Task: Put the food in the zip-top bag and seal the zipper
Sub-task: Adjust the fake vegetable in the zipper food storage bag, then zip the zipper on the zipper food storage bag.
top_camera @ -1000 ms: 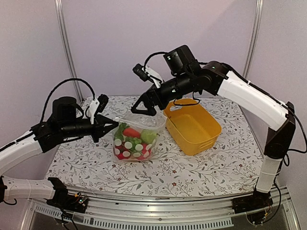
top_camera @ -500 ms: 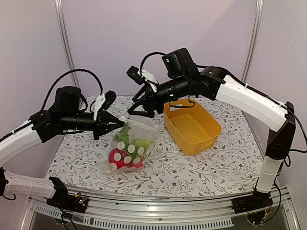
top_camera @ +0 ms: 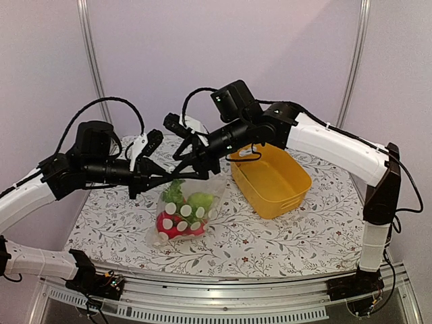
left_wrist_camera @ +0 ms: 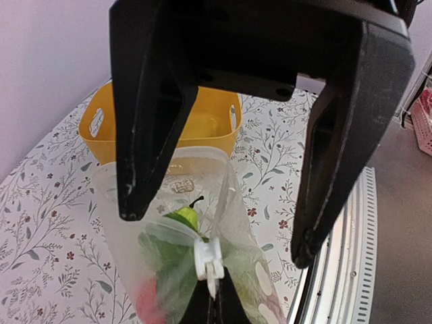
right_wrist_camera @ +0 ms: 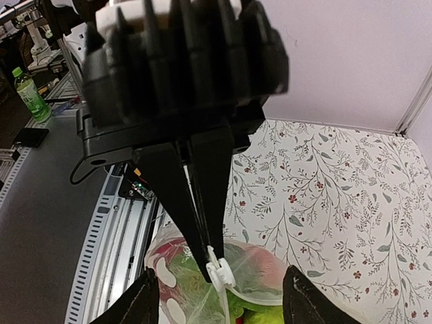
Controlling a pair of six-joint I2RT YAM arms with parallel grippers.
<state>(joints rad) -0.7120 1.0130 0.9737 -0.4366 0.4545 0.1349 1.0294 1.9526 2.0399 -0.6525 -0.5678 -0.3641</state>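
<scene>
- The zip-top bag (top_camera: 183,210) sits left of the middle of the table (top_camera: 290,236), with the food (top_camera: 177,221) inside it — red and green bits.
- My left gripper (top_camera: 162,177) is clamped tight on the zipper (left_wrist_camera: 208,262) end.
- My right gripper (top_camera: 187,160) is spread wide over the bag mouth, gripping nothing.
- The yellow tub (top_camera: 283,192) stands apart from the bag, toward the table's right edge.

- In the left wrist view, the bottom edge cuts off the left claw (left_wrist_camera: 210,307). Only its pinched tips show, on the bag (left_wrist_camera: 169,202), whose base is also cropped.
- The right claw (left_wrist_camera: 214,236) hides part of the yellow tub (left_wrist_camera: 216,118).
- The food (left_wrist_camera: 169,263) is blurred to green and red smears.
- In the top view, the zipper (top_camera: 196,179) is too small to tell whether it is sealed.
</scene>
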